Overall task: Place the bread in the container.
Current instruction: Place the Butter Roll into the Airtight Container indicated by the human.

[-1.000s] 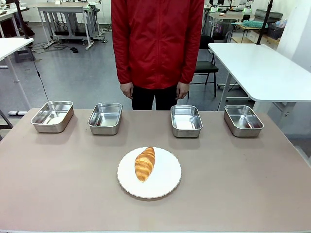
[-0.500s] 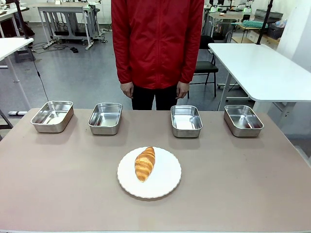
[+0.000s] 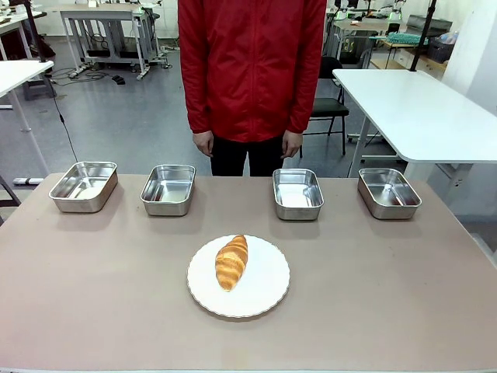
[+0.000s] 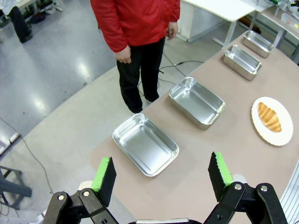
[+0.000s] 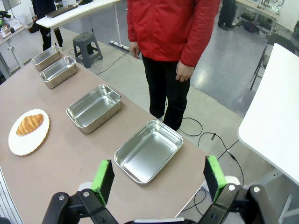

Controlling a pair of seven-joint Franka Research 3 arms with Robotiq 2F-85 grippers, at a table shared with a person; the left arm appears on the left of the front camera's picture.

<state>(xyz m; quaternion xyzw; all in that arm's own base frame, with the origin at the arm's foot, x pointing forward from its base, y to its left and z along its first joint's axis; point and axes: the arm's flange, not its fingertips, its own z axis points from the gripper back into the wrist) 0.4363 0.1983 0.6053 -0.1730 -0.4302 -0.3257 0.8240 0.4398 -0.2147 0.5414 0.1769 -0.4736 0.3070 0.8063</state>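
Note:
The bread [image 3: 231, 262], a golden-brown ridged roll, lies on a round white plate [image 3: 260, 291] in the middle of the table; it also appears as bread [image 4: 270, 116] and bread [image 5: 29, 124] in the wrist views. Several steel containers stand in a row along the far edge, among them container [image 3: 84, 186], container [image 3: 168, 189] and container [image 3: 297, 193]. My left gripper [image 4: 161, 177] hangs open high up, short of the container at the table's left end. My right gripper [image 5: 159, 179] is open high up, short of the container at the right end.
A person in a red jacket [image 3: 251, 70] stands at the far edge, hands [image 3: 203, 143] down at the sides. A white table [image 3: 419, 109] stands to the back right. The brown tabletop [image 3: 388, 295] is bare around the plate.

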